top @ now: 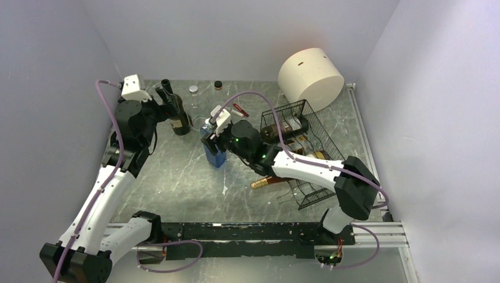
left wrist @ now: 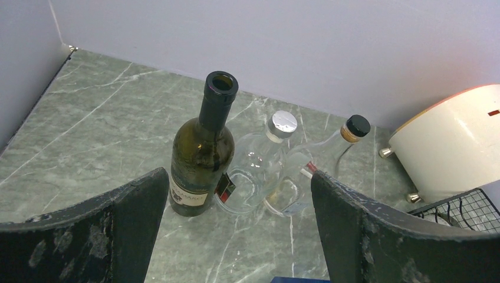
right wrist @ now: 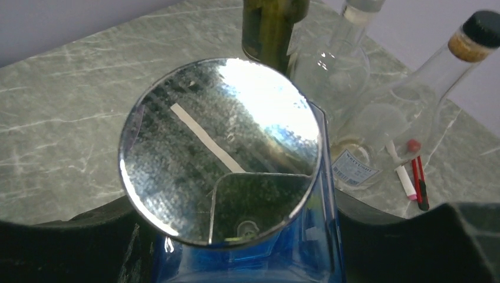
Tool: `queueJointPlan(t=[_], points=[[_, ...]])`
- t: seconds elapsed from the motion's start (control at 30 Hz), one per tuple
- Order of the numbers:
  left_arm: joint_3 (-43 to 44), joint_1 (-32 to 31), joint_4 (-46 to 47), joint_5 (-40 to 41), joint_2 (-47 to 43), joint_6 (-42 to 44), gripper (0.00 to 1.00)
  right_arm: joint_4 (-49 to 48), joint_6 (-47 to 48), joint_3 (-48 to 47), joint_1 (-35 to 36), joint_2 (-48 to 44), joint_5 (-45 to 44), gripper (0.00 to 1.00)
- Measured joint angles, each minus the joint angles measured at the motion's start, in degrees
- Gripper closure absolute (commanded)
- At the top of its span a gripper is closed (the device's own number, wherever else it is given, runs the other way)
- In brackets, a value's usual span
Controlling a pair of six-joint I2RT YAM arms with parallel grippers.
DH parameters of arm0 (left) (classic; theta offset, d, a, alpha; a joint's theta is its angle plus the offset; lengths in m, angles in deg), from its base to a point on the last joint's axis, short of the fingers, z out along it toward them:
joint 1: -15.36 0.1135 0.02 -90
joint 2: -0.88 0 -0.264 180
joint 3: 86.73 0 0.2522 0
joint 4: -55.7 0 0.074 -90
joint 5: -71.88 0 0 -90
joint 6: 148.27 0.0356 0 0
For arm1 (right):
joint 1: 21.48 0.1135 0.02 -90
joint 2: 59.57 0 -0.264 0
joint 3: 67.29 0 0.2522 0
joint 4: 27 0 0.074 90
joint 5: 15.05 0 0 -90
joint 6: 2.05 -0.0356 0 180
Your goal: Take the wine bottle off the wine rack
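Note:
The black wire-mesh wine rack sits at the right of the table, and its corner shows in the left wrist view. Bottles lie in it, one with a pale label. A gold-capped bottle pokes out of its near left side. My right gripper is shut on a blue square bottle standing left of the rack; the bottle's silver cap fills the right wrist view. My left gripper is open and empty, just short of an upright, uncorked dark green wine bottle.
Two clear glass bottles stand behind the green one. A large cream cylinder lies at the back right, behind the rack. Red and white pens lie by the clear bottles. Walls close in on three sides.

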Motion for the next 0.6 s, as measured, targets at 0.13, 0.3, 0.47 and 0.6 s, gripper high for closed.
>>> queueJointPlan(t=[0.13, 0.3, 0.47, 0.6], points=[[0.1, -0.2, -0.2, 0.0, 0.2, 0.0, 0.06, -0.2, -0.9, -0.1, 0.0, 1.8, -2.5, 1.0], [0.2, -0.2, -0.3, 0.0, 0.3, 0.0, 0.06, -0.2, -2.3, -0.4, 0.0, 2.1, -4.8, 1.0], [0.3, -0.2, -0.3, 0.0, 0.4, 0.0, 0.06, 1.3, -4.5, -1.5, 0.0, 2.7, -8.1, 0.78], [0.3, -0.2, -0.3, 0.0, 0.7, 0.0, 0.06, 3.2, -6.4, -4.1, -0.3, 4.4, -10.6, 0.67]])
